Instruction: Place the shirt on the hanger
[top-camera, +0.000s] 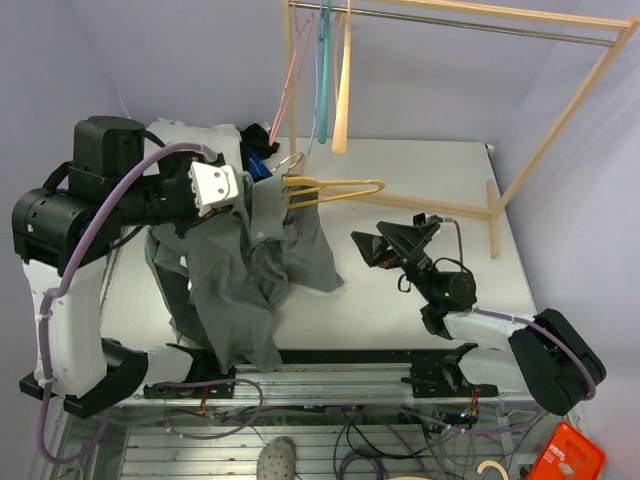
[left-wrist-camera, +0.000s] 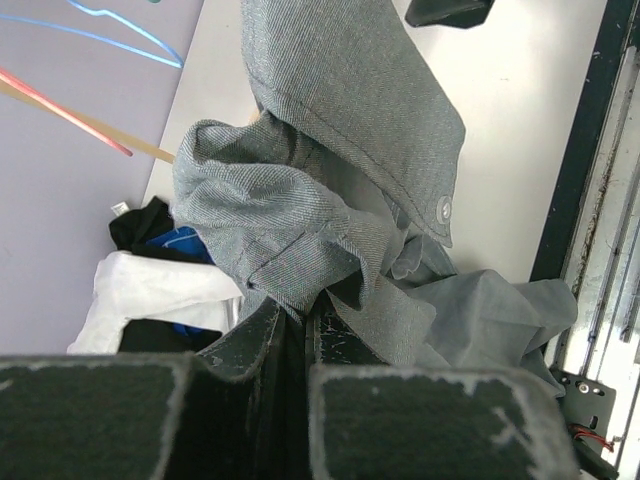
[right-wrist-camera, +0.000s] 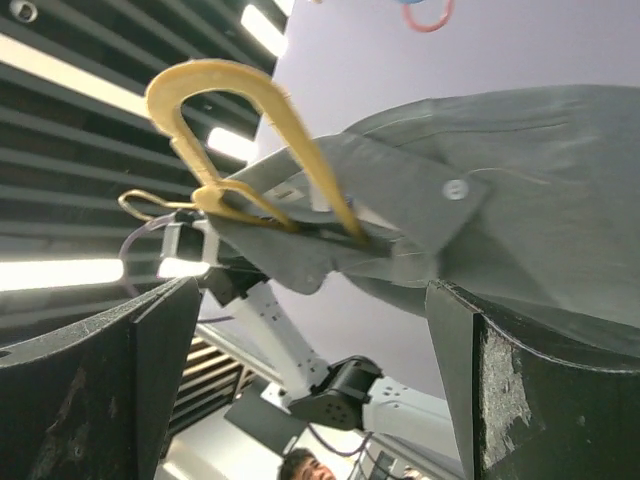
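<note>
The grey shirt (top-camera: 250, 270) hangs from my left gripper (top-camera: 248, 190) and drapes down onto the table. In the left wrist view my left gripper (left-wrist-camera: 302, 312) is shut on a fold of the shirt (left-wrist-camera: 340, 150). The yellow hanger (top-camera: 335, 190) pokes out of the shirt's top toward the right, with its silver hook (top-camera: 290, 160) close to the left gripper. My right gripper (top-camera: 385, 238) is open, lower down and to the right of the shirt, with nothing in it. In the right wrist view the hanger (right-wrist-camera: 250, 130) and shirt (right-wrist-camera: 500, 190) show above my right gripper (right-wrist-camera: 310, 370).
A wooden rack (top-camera: 545, 140) stands at the back right, with pink, teal and cream hangers (top-camera: 322, 70) on its rail. A white garment (left-wrist-camera: 150, 290) and a dark blue garment (left-wrist-camera: 175, 240) lie piled at the table's back left.
</note>
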